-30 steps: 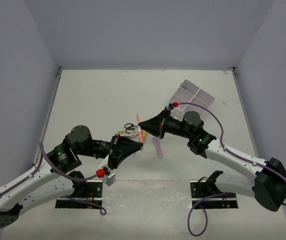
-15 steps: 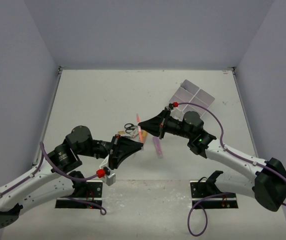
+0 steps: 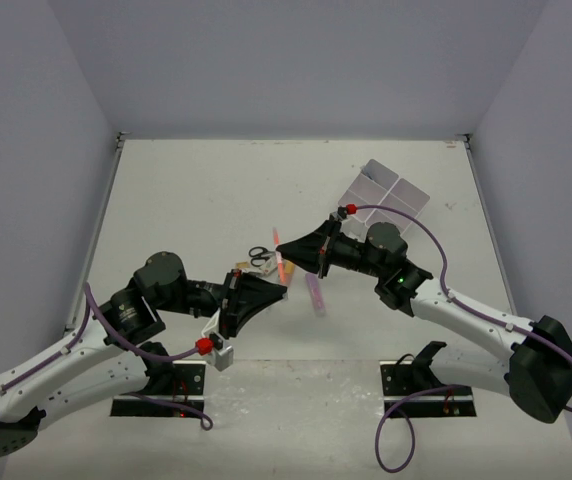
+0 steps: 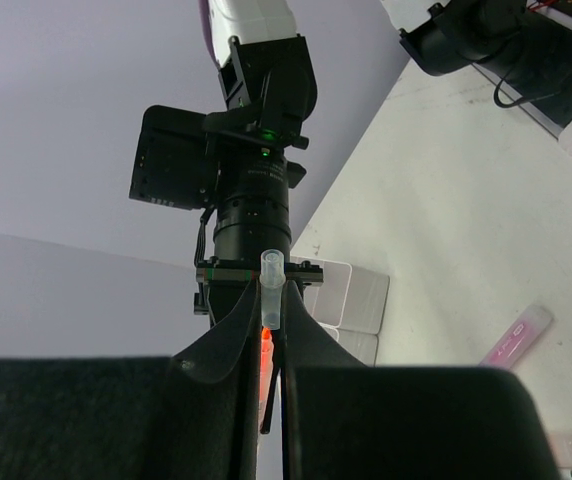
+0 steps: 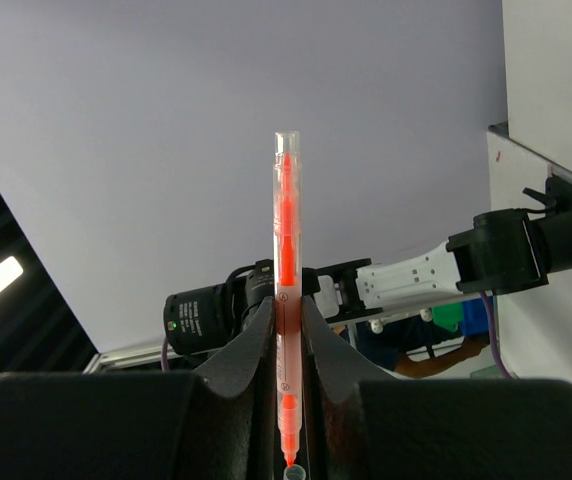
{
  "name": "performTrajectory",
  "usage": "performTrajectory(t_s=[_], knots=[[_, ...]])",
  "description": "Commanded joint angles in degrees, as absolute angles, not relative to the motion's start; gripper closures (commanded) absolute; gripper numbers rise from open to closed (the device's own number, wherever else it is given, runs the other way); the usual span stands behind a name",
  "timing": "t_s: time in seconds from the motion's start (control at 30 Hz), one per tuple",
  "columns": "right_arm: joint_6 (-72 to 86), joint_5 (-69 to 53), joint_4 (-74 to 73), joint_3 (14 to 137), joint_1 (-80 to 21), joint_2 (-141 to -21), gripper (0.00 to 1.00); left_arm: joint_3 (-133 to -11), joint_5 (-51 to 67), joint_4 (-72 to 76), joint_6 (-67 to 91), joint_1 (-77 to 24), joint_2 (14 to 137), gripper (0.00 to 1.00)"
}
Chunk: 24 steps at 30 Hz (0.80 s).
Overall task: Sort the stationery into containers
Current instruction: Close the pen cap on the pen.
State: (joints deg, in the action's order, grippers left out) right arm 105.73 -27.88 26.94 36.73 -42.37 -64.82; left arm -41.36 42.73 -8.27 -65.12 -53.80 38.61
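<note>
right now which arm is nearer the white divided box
Right. The right arm lies just beside the white divided box, on its near-left side; the left arm lies well away, off to its near left.

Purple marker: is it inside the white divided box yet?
No, the purple marker lies on the bare table in front of the right arm, well apart from the white divided box farther back.
</note>
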Motion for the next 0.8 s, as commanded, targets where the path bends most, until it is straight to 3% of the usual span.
performTrajectory(t_s=[0.0, 0.77], knots=[[104.7, -26.8, 27.7, 39.0, -42.2, -62.7, 1.0, -41.3, 40.9, -7.3, -66.5, -54.0, 38.9, 1.0], [104.4, -27.4, 27.9, 39.3, -42.2, -62.8, 1.0, -40.7, 40.9, -4.5, -66.9, -54.0, 38.8, 1.0]])
